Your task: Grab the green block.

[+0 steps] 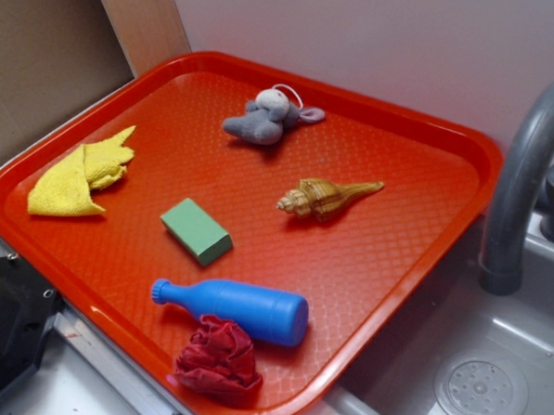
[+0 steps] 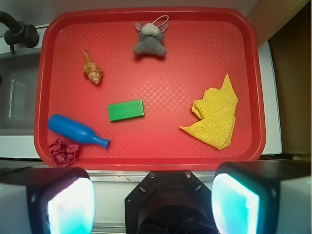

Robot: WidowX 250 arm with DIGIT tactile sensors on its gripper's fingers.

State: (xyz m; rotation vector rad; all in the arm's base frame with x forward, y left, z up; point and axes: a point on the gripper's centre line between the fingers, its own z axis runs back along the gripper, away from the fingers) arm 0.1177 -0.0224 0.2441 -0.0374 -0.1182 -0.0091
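A: Green block (image 2: 126, 109) status?
B: Lying flat mid red tray (image 2: 156, 19), between blue bottle (image 2: 77, 130) & yellow cloth (image 2: 214, 119), untouched. My gripper (image 2: 153, 195) is spread wide, high above, nothing held. Whole approach + grab left, I reckon.

You have a red tray (image 1: 414, 261) carrying everything, set beside a grey sink (image 1: 492, 367); on it the green block (image 1: 197, 230) lies flat near the middle; the seashell (image 1: 322, 198) lies apart from it, towards the sink side; a grey plush toy (image 1: 266, 119) sits at the far edge; a folded yellow cloth (image 1: 79, 174) lies opposite the sink; the blue bottle (image 1: 239, 309) lies on its side, touching a crumpled red cloth (image 1: 218, 358).
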